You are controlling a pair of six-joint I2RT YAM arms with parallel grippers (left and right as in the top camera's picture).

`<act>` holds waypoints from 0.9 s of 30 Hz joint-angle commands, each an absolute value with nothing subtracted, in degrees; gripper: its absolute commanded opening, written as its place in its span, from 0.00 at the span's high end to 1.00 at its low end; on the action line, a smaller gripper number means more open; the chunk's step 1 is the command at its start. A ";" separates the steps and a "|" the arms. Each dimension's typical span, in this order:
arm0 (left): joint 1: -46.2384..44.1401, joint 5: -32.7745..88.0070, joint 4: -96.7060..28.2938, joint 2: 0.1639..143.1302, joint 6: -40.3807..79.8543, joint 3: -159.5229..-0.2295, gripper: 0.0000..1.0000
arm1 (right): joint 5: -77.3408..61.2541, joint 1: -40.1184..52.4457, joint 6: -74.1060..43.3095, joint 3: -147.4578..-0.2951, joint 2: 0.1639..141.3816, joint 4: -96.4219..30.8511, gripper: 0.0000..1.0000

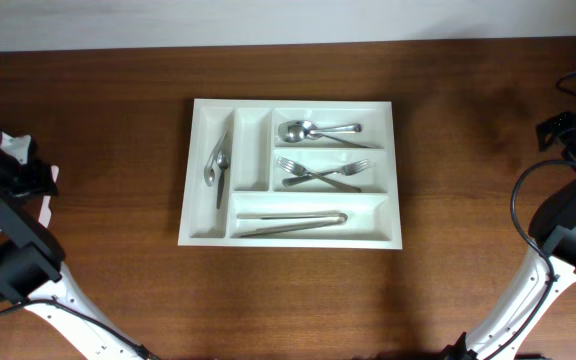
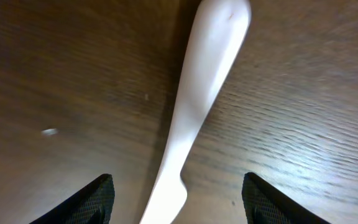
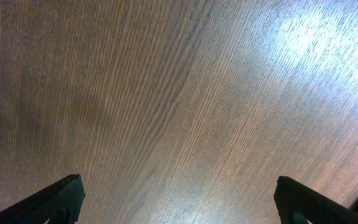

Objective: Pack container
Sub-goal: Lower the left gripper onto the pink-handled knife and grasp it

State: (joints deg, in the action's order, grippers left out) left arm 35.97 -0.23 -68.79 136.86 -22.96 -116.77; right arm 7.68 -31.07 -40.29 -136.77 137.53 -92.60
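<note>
The container (image 1: 200, 222), a white five-compartment cutlery tray, sits at the middle of the wooden tabletop (image 1: 468, 120), well apart from both arms, holding spoons (image 1: 308, 130), crossed forks (image 1: 318, 172), tongs (image 1: 293, 222) and two more pieces (image 1: 216, 165) in its outermost narrow slot. The left gripper (image 2: 177, 180) has its jaws parted on either side of a blurred white plastic utensil (image 2: 204, 81) lying on the wood, gripping nothing. The right gripper (image 3: 178, 182) hangs over bare wood with jaws spread wide and empty.

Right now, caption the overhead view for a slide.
White cutlery tray holding spoons, forks and tongs on a wooden table.
</note>
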 commanded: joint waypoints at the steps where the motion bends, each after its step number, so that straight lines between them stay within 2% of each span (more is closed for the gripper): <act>1: 35.88 -0.25 -68.93 140.31 -23.90 -116.27 0.32 | 8.21 -30.83 -40.27 -137.16 135.11 -92.58 0.01; 13: 35.90 -1.45 -67.75 140.59 -23.92 -116.27 0.32 | 8.21 -30.83 -40.27 -137.16 135.11 -92.58 0.01; 16: 35.90 -1.43 -67.22 140.59 -23.92 -116.27 0.37 | 8.21 -30.83 -40.27 -137.16 135.11 -92.58 0.01; 17: 35.90 -1.43 -67.22 140.59 -23.90 -116.27 0.40 | 8.21 -30.83 -40.27 -137.16 135.11 -92.58 0.01; 18: 35.90 -1.43 -67.20 140.59 -23.90 -116.27 0.47 | 8.21 -30.83 -40.27 -137.16 135.11 -92.58 0.01; 19: 35.90 -1.43 -67.05 140.59 -23.88 -116.27 0.60 | 8.21 -30.83 -40.27 -137.16 135.11 -92.58 0.01; 21: 35.90 -1.43 -66.98 140.59 -23.79 -116.27 0.74 | 8.21 -30.83 -40.27 -137.16 135.11 -92.58 0.01; 27: 35.90 -1.43 -66.39 140.59 -22.35 -116.27 0.94 | 8.21 -30.83 -40.27 -137.16 135.11 -92.58 0.01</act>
State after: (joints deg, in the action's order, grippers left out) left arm 35.90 -1.32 -66.70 139.50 -22.87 -116.73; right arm 7.66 -31.07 -40.27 -136.77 137.53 -92.58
